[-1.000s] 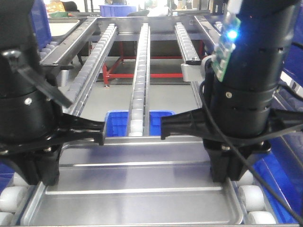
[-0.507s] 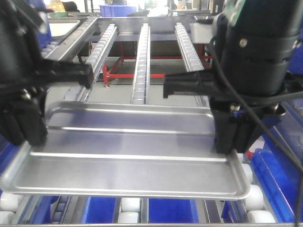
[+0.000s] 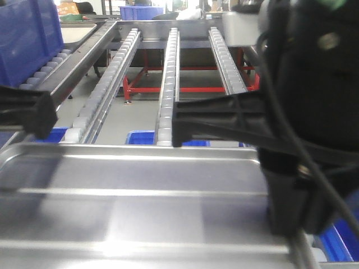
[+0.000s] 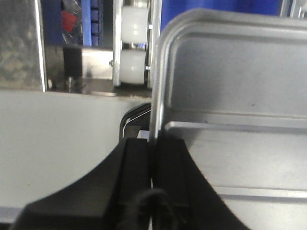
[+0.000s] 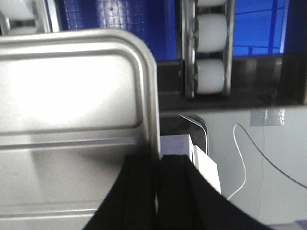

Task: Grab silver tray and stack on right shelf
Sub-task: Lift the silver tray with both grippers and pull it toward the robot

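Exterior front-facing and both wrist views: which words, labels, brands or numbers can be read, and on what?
No text can be read in any view.
The silver tray, clamped at its rims by the left gripper and right gripper, shows no marking.
The orange box far back may carry print, but it is too small and blurred to read.

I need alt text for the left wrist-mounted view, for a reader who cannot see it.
The left gripper is shut on the raised rim of the silver tray, one black finger on each side. Beyond the tray's corner, white rollers are visible.
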Robot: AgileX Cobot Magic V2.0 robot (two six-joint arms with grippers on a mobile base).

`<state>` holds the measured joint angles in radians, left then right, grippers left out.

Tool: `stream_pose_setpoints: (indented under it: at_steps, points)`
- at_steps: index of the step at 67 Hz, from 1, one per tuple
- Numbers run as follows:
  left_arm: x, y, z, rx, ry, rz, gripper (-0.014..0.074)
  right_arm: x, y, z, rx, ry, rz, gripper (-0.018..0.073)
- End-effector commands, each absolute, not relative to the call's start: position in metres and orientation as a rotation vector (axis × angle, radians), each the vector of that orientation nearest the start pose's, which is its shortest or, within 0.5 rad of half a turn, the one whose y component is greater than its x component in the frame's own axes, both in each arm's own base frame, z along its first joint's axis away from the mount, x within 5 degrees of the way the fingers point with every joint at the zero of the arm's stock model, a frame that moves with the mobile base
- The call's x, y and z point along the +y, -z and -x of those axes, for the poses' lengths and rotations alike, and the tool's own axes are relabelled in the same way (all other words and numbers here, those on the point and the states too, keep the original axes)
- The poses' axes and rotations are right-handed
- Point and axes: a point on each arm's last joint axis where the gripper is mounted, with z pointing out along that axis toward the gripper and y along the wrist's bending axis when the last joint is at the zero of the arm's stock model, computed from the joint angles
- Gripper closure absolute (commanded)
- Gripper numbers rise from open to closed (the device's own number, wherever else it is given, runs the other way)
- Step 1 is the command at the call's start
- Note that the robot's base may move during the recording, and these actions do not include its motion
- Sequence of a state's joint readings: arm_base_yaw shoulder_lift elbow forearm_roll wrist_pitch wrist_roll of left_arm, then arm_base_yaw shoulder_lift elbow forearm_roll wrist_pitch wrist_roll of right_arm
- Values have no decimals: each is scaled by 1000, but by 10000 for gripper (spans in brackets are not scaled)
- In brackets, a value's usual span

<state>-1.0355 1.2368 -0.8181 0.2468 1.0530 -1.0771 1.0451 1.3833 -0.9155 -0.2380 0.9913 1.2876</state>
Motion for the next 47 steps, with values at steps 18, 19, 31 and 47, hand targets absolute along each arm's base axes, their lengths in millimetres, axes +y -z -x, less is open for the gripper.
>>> stream_pose_setpoints:
  at_steps: [18,19,31,47]
  points:
    - [-184,-268,-97,2804,210,-63,697,178,-265,-117,2790,-293,-171,489]
    - [-184,-268,-97,2803,214,-60,697,176,-265,-116,2789,-296,-173,489]
    - [-188,-266,-98,2800,238,-49,696,167,-264,-111,2783,-315,-193,489]
    - [-195,-260,-101,2809,220,-59,696,167,-262,-111,2787,-310,-207,489]
